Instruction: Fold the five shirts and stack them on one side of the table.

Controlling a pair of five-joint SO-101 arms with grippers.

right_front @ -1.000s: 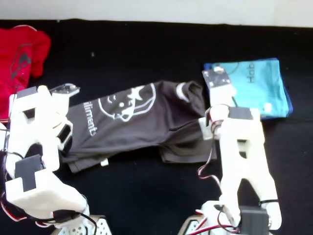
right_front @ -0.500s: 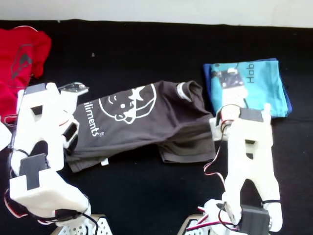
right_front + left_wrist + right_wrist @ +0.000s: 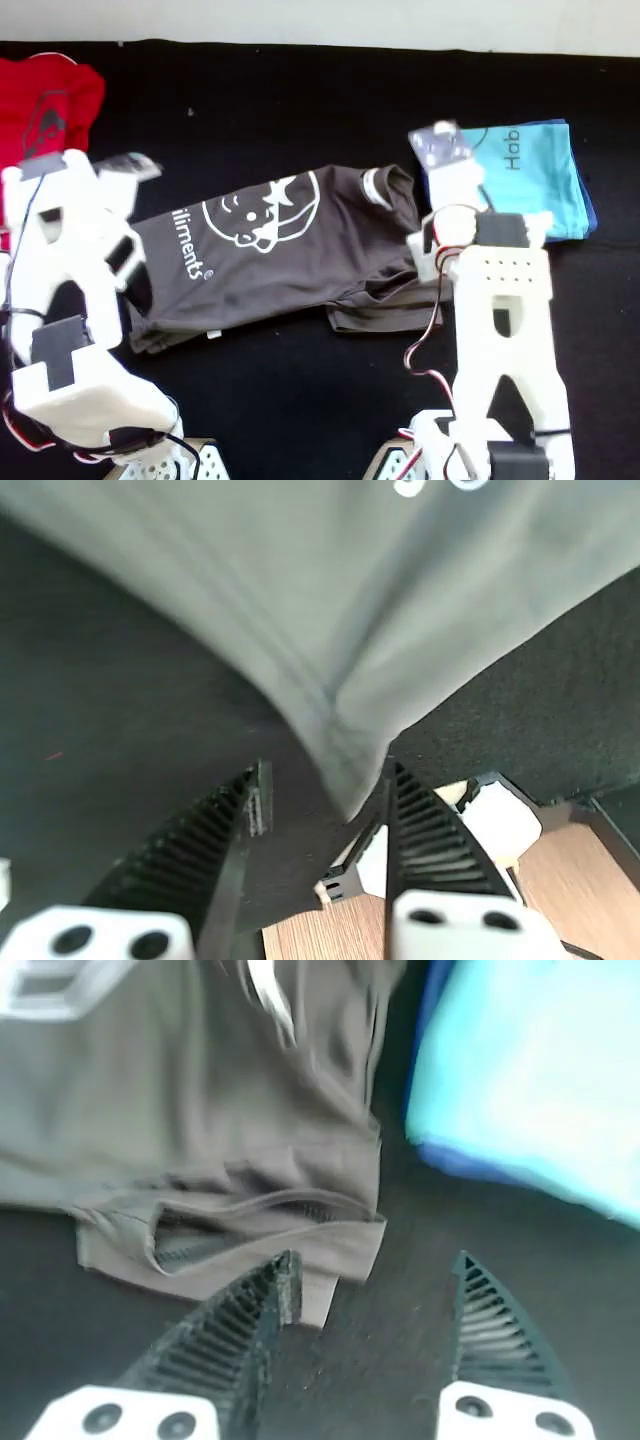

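Observation:
A dark grey shirt [image 3: 280,250] with a white print lies spread across the middle of the black table [image 3: 300,100]. My left arm [image 3: 70,230] stands over its left end. In the left wrist view my left gripper [image 3: 325,785] is open, with the shirt's hem corner [image 3: 345,760] hanging between the fingers. My right arm [image 3: 500,290] stands at the shirt's right end. My right gripper [image 3: 378,1270] is open well above the table, beside the grey sleeve [image 3: 250,1235]. A folded cyan shirt [image 3: 530,175] lies at the right, on top of a blue one [image 3: 590,215].
A crumpled red shirt [image 3: 45,100] lies at the table's far left corner. The cyan shirt [image 3: 530,1070] is close beside my right gripper. The arm bases [image 3: 470,455] stand at the near edge. Bare black cloth lies along the back and the front middle.
My left arm rose a little at the shirt's left end. My right arm rose a little. The grey sleeve now lies flatter and narrower.

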